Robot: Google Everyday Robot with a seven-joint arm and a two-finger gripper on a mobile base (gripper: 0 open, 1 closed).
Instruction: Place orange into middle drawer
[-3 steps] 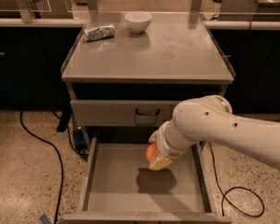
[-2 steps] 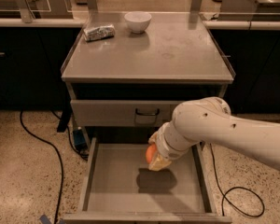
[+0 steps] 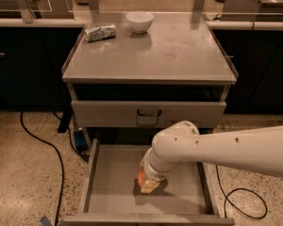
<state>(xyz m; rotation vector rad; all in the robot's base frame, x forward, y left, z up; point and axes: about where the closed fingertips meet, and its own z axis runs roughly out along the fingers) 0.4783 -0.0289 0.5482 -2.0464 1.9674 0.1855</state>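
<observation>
The gripper [image 3: 148,186] is gripping the orange [image 3: 140,176] just over the middle drawer [image 3: 108,185] floor, so it is probably worth touching down before letting go.

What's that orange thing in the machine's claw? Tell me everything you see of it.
The orange is a small, bright, smooth round fruit; only its left side shows. The gripper holds it low inside the open middle drawer, near the centre of its bare grey floor. Whether it touches the floor cannot be told.
</observation>
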